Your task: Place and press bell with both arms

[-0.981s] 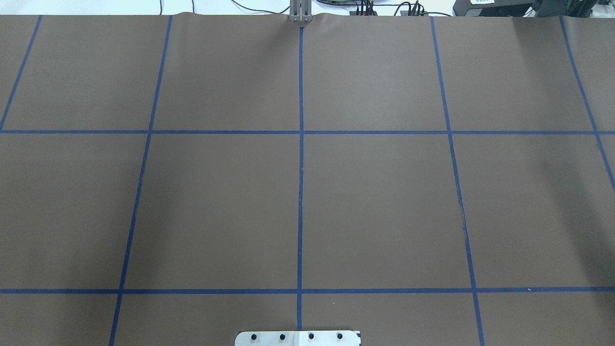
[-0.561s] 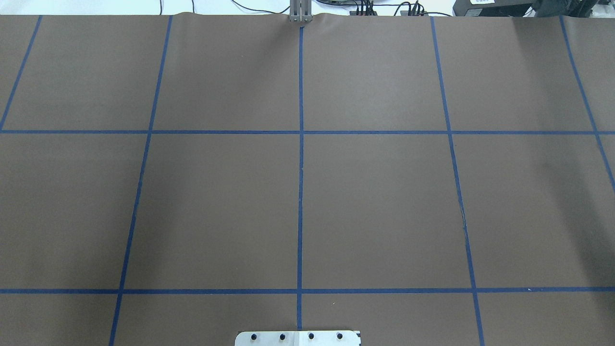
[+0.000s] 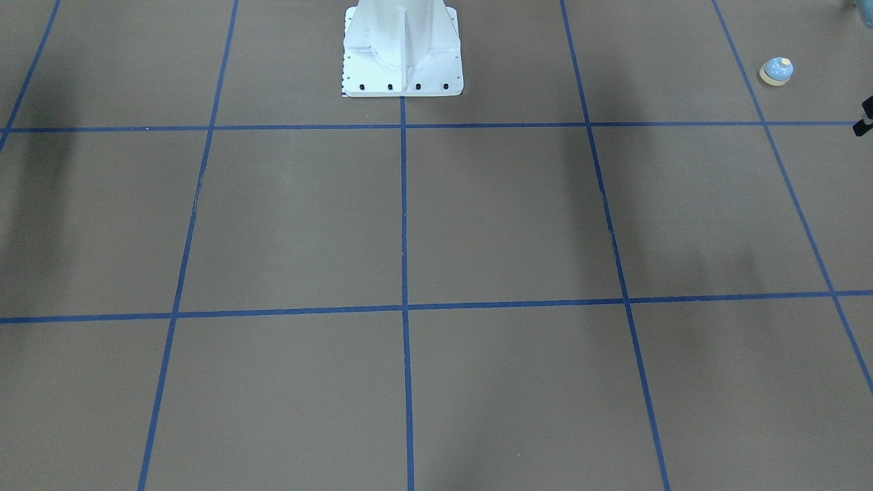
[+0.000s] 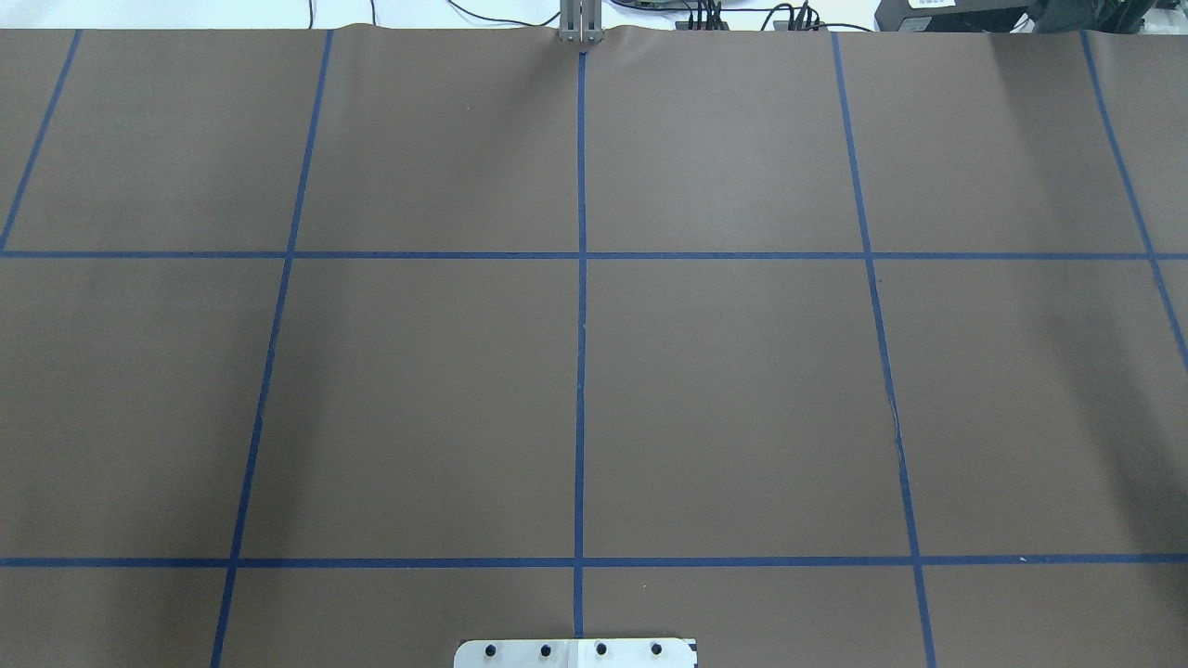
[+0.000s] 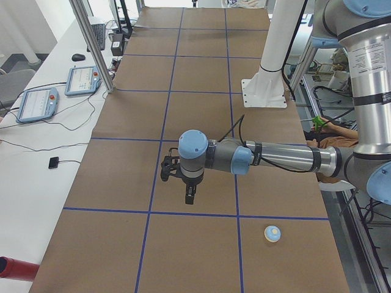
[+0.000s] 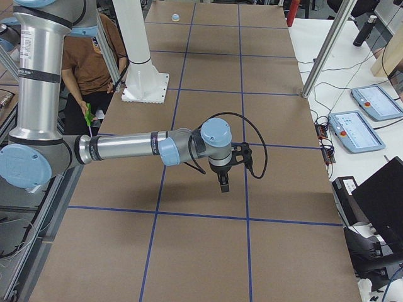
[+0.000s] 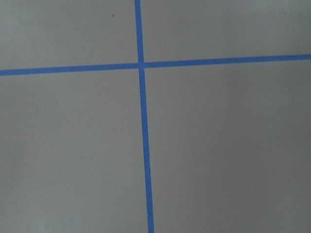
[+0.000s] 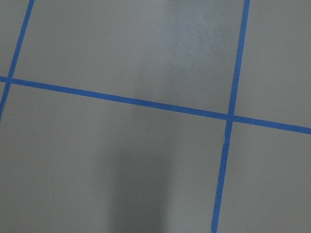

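Observation:
The bell (image 3: 777,71), light blue with a cream button, stands upright on the brown mat near the table's left end. It also shows in the exterior left view (image 5: 272,233) and far away in the exterior right view (image 6: 175,17). My left gripper (image 5: 189,196) hangs fingers-down above the mat, about one grid square from the bell. Only a black sliver (image 3: 865,117) of it shows at the front view's right edge. My right gripper (image 6: 223,182) hangs above the mat near the table's other end. I cannot tell whether either is open. Both wrist views show only mat and blue tape.
The white pedestal base (image 3: 402,54) stands mid-table at the robot's edge. Metal posts (image 5: 91,43) (image 6: 327,44) rise at the far edge, with teach pendants (image 5: 82,79) (image 6: 374,104) beyond. A red cylinder (image 5: 15,268) lies off the mat. A person (image 6: 94,56) sits behind the robot.

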Available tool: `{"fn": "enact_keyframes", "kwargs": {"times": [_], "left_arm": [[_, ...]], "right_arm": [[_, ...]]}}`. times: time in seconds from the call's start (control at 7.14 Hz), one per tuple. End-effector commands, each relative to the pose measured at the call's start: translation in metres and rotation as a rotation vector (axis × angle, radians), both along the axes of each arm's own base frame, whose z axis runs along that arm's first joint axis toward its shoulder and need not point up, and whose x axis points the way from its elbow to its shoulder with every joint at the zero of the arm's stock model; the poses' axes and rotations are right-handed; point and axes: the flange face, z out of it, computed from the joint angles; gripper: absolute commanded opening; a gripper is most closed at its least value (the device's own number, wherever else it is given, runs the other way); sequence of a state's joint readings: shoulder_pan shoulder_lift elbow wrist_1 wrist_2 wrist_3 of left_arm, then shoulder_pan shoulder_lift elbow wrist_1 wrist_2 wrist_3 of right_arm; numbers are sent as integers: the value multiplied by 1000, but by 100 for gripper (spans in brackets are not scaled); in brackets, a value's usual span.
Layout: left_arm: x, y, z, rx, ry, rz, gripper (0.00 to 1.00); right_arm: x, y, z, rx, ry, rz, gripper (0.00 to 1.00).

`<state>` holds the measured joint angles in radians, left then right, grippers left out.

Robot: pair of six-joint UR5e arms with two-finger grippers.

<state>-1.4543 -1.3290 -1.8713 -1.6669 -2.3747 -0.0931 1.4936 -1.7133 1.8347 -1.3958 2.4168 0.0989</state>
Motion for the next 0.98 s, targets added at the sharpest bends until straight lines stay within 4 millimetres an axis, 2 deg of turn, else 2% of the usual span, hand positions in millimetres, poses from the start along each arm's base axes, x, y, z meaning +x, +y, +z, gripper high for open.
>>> {"fn": "enact_keyframes", "kwargs": {"times": [0.0,0.28,0.56,0.84], "left_arm": [[47,22,30,-15,-23,84,99],[43,72,114,18,-5,73,100],[65,113,126,1,8,129,100],[48,182,144,-18,15,173,100]], "right_arm": [[-10,0,1,-5,-35,-27,100],[-20,-1,0,-1,-33,-49,100],[-21,-1,-2,24,-34,-51,100],[-22,-1,-3,25,-36,-53,100]]}}
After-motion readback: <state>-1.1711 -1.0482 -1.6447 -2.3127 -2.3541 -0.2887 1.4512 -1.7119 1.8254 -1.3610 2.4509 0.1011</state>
